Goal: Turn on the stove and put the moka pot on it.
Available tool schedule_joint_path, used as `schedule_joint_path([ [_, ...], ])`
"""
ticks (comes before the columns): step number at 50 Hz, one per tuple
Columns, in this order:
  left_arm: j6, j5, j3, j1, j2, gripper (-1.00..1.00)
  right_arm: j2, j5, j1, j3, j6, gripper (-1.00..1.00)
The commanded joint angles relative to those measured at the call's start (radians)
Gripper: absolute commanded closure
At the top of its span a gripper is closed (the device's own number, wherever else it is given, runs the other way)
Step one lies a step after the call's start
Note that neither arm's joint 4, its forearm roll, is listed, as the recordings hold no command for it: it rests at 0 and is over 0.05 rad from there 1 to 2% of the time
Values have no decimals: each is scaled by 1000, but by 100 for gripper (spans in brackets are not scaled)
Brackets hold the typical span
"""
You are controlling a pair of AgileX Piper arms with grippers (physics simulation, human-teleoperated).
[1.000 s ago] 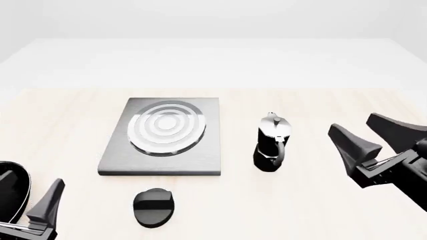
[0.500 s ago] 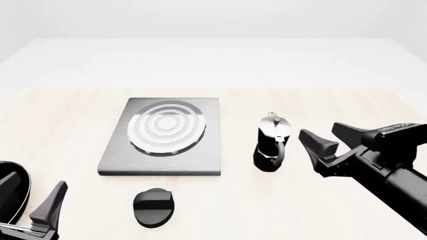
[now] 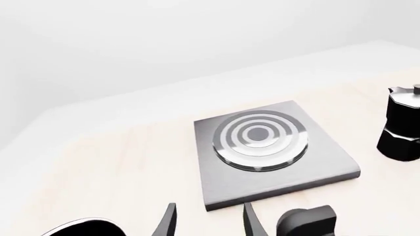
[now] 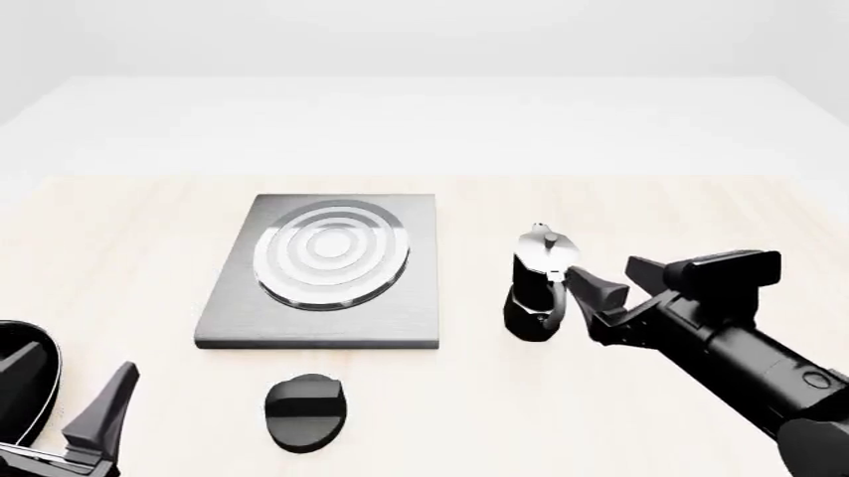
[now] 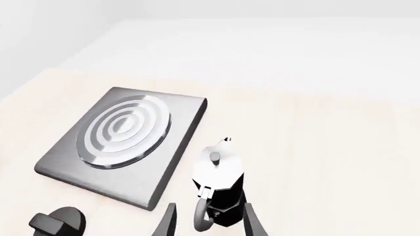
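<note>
The stove (image 4: 233, 316) is a grey slab with silver rings, left of centre on the table. Its black oval knob (image 4: 306, 410) lies in front of it. The moka pot (image 4: 538, 288) stands upright to the stove's right, handle facing me. My right gripper (image 4: 618, 282) is open, its fingertips just right of the pot's handle. In the right wrist view the pot (image 5: 220, 189) stands just ahead of the open right gripper (image 5: 208, 225), in line with the gap between its fingers. My left gripper (image 4: 60, 407) is open and empty at the near left corner; its wrist view shows the stove (image 3: 217, 187), knob (image 3: 307, 221) and pot (image 3: 402, 125).
The light wooden table (image 4: 637, 209) stretches to a pale far edge behind the stove. A black pan sits at the near left edge.
My right gripper has moved left and turned toward the moka pot, ending close to its handle. The left gripper, pot, stove and knob have not moved.
</note>
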Motion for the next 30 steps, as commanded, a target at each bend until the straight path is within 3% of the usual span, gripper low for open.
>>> schedule_joint_path([
  [1, 2, 3, 0, -10, 0, -100, 119, -82, -2, -12, 17, -100],
  [30, -1, 9, 0, -13, 0, -100, 347, -267, 19, -2, 81, -100],
])
